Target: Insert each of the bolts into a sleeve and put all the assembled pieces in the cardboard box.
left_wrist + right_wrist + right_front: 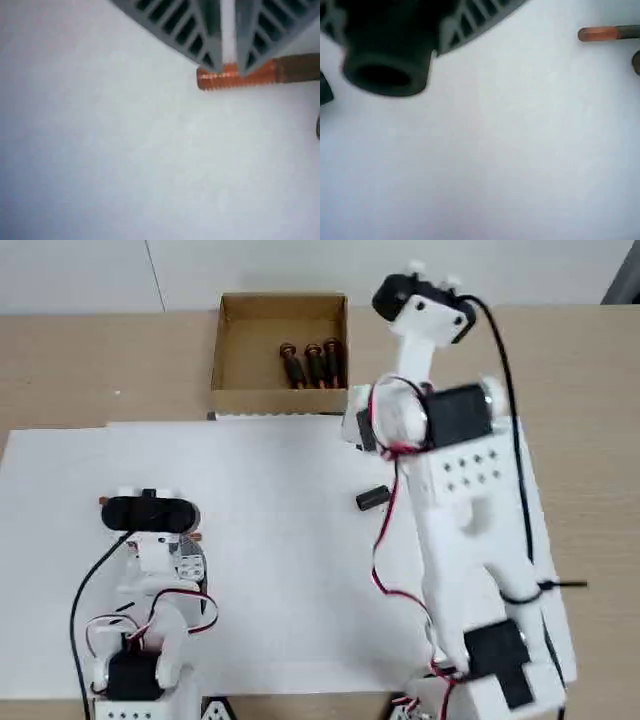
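Taking the high view as a clock face with twelve at the far wall, the left arm (150,585) stood at about seven o'clock, on the near part of the white paper sheet (280,570). The left gripper (229,66) hung low over the sheet, its fingers (192,32) drawn in to a narrow slit above a bolt's copper thread. The bolt's darker head stuck out sideways past the tips.

Farther in, at about three o'clock, a loose sleeve (372,497) lay on the sheet just beside the right arm (460,480), which rose from five o'clock and reached towards one o'clock. The right gripper (395,42) had its fingers closed around a held sleeve (385,72), black, with its open bore facing the wrist camera above white paper.

Farthest, at twelve o'clock, the cardboard box (215,350) sat on the wooden table (90,360) at the sheet's far edge. Three assembled pieces (313,364) lay side by side in its right half.
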Motion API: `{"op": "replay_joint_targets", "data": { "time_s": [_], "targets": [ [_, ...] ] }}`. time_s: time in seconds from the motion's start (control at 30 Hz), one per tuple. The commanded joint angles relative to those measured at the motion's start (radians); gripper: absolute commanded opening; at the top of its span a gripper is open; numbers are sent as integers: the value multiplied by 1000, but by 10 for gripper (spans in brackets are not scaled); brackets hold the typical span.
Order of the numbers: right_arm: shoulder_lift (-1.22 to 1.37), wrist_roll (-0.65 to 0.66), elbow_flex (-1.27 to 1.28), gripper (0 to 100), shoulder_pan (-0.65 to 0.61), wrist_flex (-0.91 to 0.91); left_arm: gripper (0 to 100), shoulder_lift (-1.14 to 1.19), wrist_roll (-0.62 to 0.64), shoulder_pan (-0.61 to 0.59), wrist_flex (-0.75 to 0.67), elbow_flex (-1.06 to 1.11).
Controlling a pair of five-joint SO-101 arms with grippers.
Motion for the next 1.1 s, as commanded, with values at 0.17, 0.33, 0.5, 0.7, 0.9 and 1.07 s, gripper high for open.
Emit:
{"op": "replay_joint_targets", "data": {
  "time_s": [0.17,0.33,0.5,0.7,0.9,1.07],
  "targets": [
    [-352,41,382,2,4,4,6,-9,-106,-9,123,-226],
    [-542,40,605,2,54,1,6,-8,-143,-11,201,-308],
    [-713,54,753,2,157,1,6,2,-143,-11,262,-392],
    [-885,127,867,2,231,1,6,209,-137,-11,256,-542],
    [-993,140,939,2,288,-1,6,520,-137,-11,262,-789],
    [-1050,137,948,2,302,-12,6,743,-137,-11,264,-977]
  ]
}}
